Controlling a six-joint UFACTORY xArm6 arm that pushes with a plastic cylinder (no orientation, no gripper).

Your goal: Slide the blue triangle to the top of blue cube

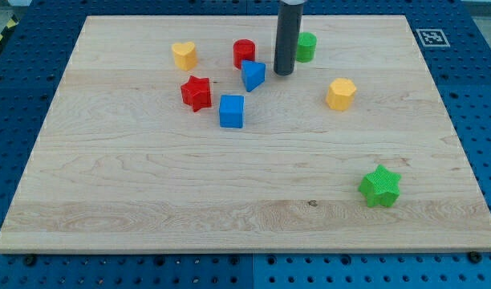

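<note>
The blue triangle [253, 75] lies on the wooden board [149, 185], just above and to the right of the blue cube [231, 111], with a small gap between them. My tip [283, 73] stands on the board just to the right of the blue triangle, close to it; I cannot tell whether they touch. The dark rod rises from the tip to the view's top edge.
A red cylinder [244, 53] stands just above the blue triangle. A red star [196, 93] lies left of the cube. A yellow heart [184, 55] is at upper left. A green cylinder [306, 46] is right of the rod. A yellow hexagon [340, 94] and a green star [380, 186] lie to the right.
</note>
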